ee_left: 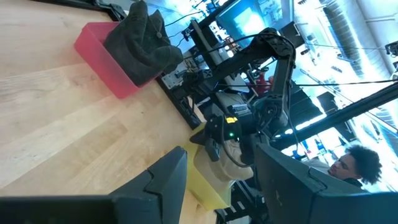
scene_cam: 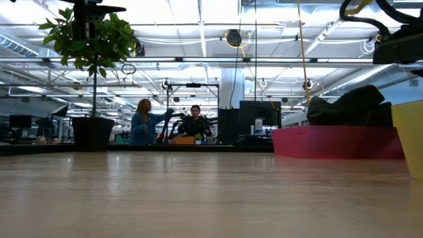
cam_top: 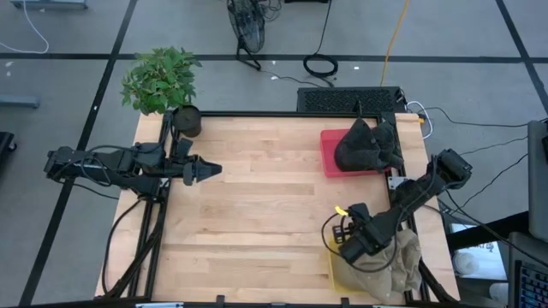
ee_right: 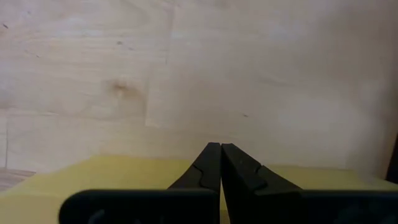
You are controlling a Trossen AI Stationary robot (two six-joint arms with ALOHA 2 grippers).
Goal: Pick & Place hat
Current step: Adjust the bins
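A pile of dark hats (cam_top: 366, 144) (scene_cam: 350, 106) (ee_left: 140, 40) sits in a red bin (cam_top: 332, 158) (scene_cam: 330, 142) at the table's far right. A tan hat (cam_top: 396, 265) lies in a yellow bin (cam_top: 336, 274) (ee_right: 124, 171) at the near right corner. My right gripper (cam_top: 338, 242) (ee_right: 220, 147) is shut with nothing between its fingers. It hovers over the yellow bin's left rim, pointing toward the bare table. My left gripper (cam_top: 214, 169) (ee_left: 221, 155) is open and waits above the table's left side, pointing right.
A potted plant (cam_top: 163, 81) (scene_cam: 92, 39) stands at the far left corner. Bare wood (cam_top: 265, 214) stretches between the two arms. A black grille (cam_top: 347, 100) sits beyond the far edge. People (scene_cam: 142, 122) (ee_left: 354, 165) are in the room beyond the table.
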